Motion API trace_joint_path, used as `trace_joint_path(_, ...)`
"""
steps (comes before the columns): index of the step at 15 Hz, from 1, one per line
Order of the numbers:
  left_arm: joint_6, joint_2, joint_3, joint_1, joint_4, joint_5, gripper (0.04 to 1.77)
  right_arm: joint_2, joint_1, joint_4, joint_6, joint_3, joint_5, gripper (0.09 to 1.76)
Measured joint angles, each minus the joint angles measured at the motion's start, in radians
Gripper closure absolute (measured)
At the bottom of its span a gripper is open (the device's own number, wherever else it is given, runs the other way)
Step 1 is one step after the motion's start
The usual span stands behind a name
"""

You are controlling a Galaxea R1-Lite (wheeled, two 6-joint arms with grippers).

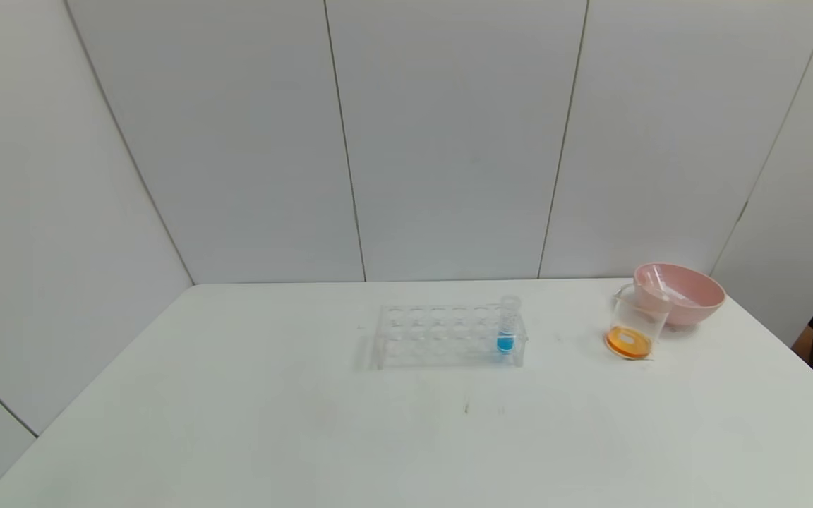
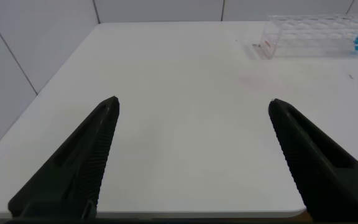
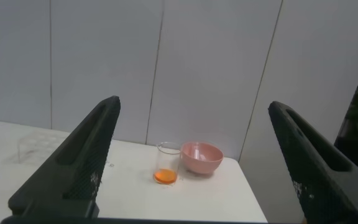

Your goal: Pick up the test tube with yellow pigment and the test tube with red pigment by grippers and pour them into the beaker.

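Note:
The beaker (image 1: 634, 326) stands at the right of the table and holds orange liquid at its bottom. It also shows in the right wrist view (image 3: 167, 163). No tube with yellow or red pigment is in view. My left gripper (image 2: 193, 102) is open and empty, above the table's near left part, far from the rack. My right gripper (image 3: 193, 104) is open and empty, held back from the table's near edge and facing the beaker. Neither gripper shows in the head view.
A clear tube rack (image 1: 449, 335) stands mid-table with one blue-liquid tube (image 1: 507, 326) at its right end; the rack also shows in the left wrist view (image 2: 319, 36). A pink bowl (image 1: 692, 305) with what look like clear tubes inside sits just behind the beaker.

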Motion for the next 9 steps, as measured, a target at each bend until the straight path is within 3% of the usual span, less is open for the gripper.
trace_joint_path(4, 0.000, 0.000, 0.000, 0.000, 0.000, 0.000, 0.09, -0.082, 0.003, -0.185, -0.005, 0.173, -0.051, 0.15)
trace_joint_path(7, 0.000, 0.000, 0.000, 0.000, 0.000, 0.000, 0.09, -0.095, 0.002, -0.370, -0.028, 0.398, -0.055, 0.14)
trace_joint_path(9, 0.000, 0.000, 0.000, 0.000, 0.000, 0.000, 0.09, -0.098, 0.002, -0.338, -0.017, 0.490, -0.060, 0.14)
